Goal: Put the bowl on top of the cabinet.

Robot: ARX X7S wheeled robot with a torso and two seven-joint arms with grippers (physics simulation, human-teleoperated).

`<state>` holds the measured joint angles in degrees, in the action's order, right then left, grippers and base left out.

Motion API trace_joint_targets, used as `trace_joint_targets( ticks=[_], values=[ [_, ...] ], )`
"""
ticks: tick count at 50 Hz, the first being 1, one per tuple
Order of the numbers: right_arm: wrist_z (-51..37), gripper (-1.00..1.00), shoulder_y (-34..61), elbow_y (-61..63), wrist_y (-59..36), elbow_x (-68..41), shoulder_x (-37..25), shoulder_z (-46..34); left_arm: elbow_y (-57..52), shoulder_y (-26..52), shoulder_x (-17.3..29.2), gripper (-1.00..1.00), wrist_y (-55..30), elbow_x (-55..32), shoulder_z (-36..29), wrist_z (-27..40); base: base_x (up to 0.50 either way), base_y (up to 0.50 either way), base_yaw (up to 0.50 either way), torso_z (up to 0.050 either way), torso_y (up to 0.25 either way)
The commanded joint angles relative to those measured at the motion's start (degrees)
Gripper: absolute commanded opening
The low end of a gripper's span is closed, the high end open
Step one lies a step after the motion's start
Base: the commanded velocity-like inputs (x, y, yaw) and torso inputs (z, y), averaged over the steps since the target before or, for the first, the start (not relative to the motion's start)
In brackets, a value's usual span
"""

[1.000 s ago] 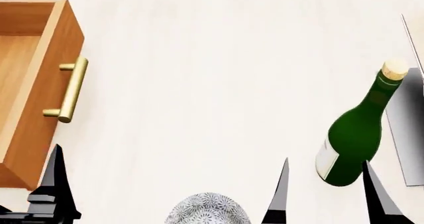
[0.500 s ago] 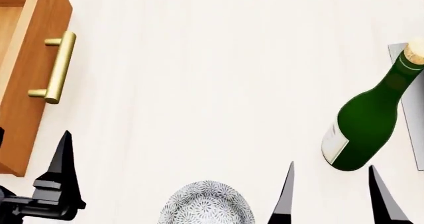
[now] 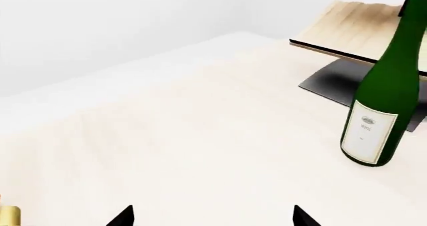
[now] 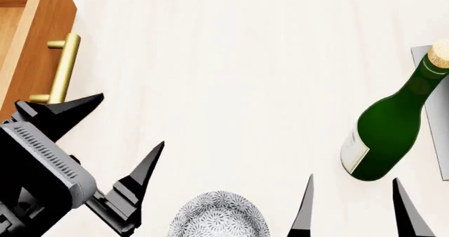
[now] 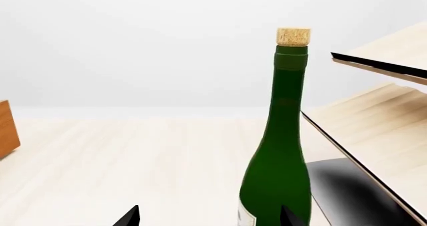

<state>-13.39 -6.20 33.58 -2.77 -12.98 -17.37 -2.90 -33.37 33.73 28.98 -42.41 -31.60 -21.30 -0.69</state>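
The bowl (image 4: 218, 217), white-grey with a dark floral speckle, sits on the pale table at the near edge of the head view, partly cut off. The orange-brown cabinet (image 4: 31, 53) with a brass bar handle (image 4: 62, 68) fills the far left. My left gripper (image 4: 130, 121) is open and empty, hovering beside the handle, left of and beyond the bowl; in its wrist view (image 3: 212, 211) only bare table lies between the fingertips. My right gripper (image 4: 353, 181) is open too, right of the bowl and close to the green bottle (image 4: 389, 124). The bowl does not show in either wrist view.
The corked green bottle (image 5: 280, 151) stands upright just beyond my right gripper (image 5: 210, 211). Behind it is a pale slanted wooden rack (image 5: 377, 121) on a dark base (image 3: 340, 80). A corner of the cabinet (image 5: 7, 128) shows in the right wrist view.
My left arm has swung up and forward into the head view, its open fingers now near the brass handle. Earlier the head view shifted slightly. The bowl, bottle and right gripper have stayed put.
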Motion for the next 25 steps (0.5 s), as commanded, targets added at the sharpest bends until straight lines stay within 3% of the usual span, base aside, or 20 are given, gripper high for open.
trace_joint_targets(
  ticks=[1,8,17,25],
  values=[
    [-0.1,1.00,-0.1,0.0,-0.1,0.1,-0.4,-0.5,1.5,8.5,3.9,1.00,-3.9,3.3,-11.9,-9.0,0.00,0.00,0.00,0.000,0.000],
    [-0.1,1.00,-0.7,0.1,0.5,-0.5,-0.8,0.1,3.0,13.7,2.6,1.00,-11.0,0.5,-15.4,-13.0,0.00,0.00,0.00,0.000,0.000],
    [-0.2,1.00,-1.1,0.1,0.7,-1.0,-1.2,0.5,5.1,15.8,2.6,1.00,-11.5,3.2,-22.6,-16.6,0.00,0.00,0.00,0.000,0.000],
    [-0.3,1.00,-1.1,-0.1,0.9,-1.0,-1.3,0.4,7.8,16.5,1.2,1.00,-11.3,3.7,-23.5,-17.0,0.00,0.00,0.00,0.000,0.000]
  ],
)
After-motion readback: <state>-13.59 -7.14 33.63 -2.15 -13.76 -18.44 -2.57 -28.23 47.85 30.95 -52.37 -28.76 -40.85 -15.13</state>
